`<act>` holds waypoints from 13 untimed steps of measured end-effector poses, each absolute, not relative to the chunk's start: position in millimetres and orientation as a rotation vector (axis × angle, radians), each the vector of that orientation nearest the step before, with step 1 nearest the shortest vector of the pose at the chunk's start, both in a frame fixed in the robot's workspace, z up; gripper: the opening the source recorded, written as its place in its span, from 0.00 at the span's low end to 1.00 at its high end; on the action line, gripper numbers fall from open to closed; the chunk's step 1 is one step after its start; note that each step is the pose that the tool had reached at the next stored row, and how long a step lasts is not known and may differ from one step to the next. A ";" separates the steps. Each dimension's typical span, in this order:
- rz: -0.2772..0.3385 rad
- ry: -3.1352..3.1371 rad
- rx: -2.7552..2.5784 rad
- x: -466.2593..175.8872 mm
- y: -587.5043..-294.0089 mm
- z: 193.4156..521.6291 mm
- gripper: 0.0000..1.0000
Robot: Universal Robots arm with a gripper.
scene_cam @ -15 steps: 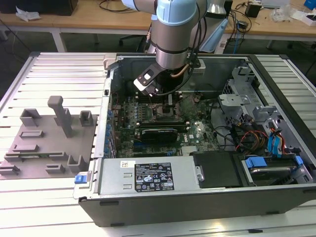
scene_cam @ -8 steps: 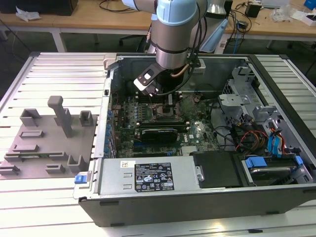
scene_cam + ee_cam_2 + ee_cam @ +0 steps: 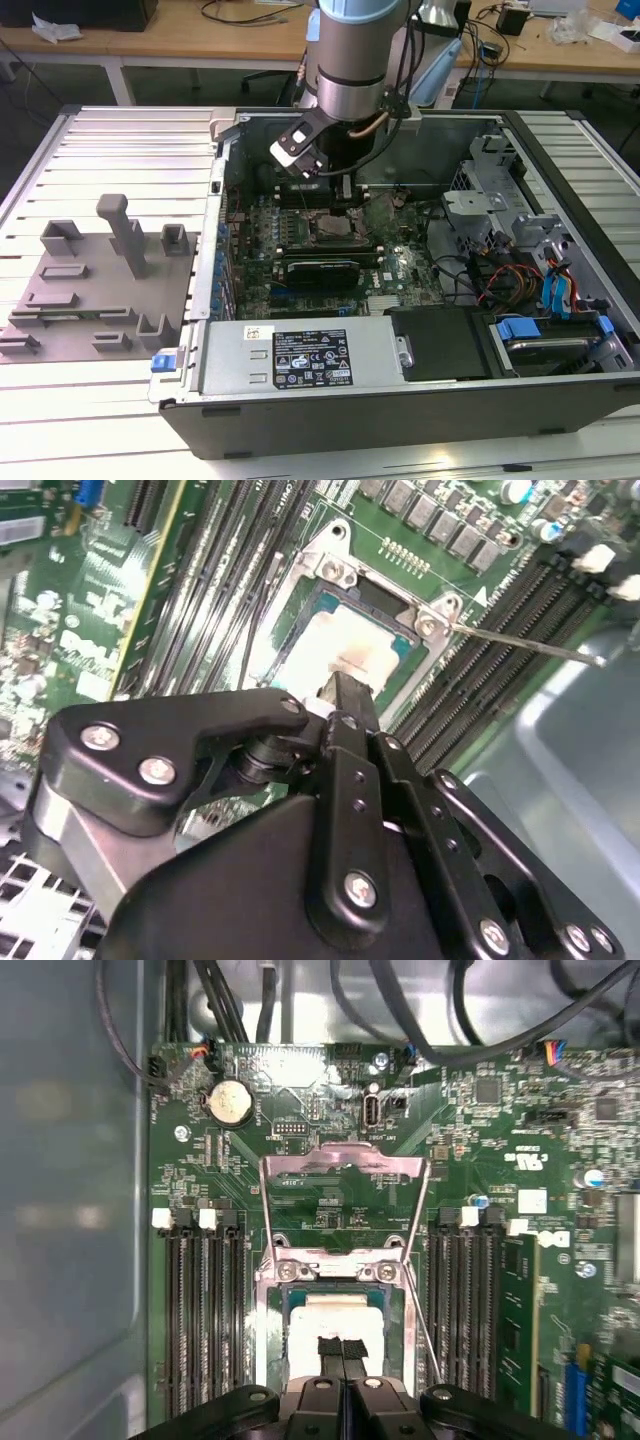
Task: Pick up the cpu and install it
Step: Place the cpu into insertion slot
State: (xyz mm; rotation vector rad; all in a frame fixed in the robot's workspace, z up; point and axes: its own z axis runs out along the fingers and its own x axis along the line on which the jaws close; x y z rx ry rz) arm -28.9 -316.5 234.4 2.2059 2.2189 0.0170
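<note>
the gripper [image 3: 343, 1346] has its jaws pressed together, tips right over the cpu [image 3: 308, 1332]. the cpu lies flat in the socket [image 3: 268, 1278], shiny side up, edges lined up; it is square, so no long side. i think it must stay flat, no hard pushing. beyond, the metal lid [image 3: 340, 1167] is flipped open

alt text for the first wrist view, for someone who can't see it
The shut gripper is poised over the pale cpu lying in its flipped-open metal socket frame, on a green motherboard with black memory slots either side.
</note>
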 end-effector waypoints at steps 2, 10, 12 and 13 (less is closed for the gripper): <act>0.016 2.218 2.205 -28.9 -316.3 240.8 0.11; 0.014 2.218 2.205 -28.9 -316.0 251.6 0.11; 0.014 2.218 2.205 -28.9 -316.0 251.6 0.11; 0.014 2.218 2.205 -28.9 -316.0 251.7 0.11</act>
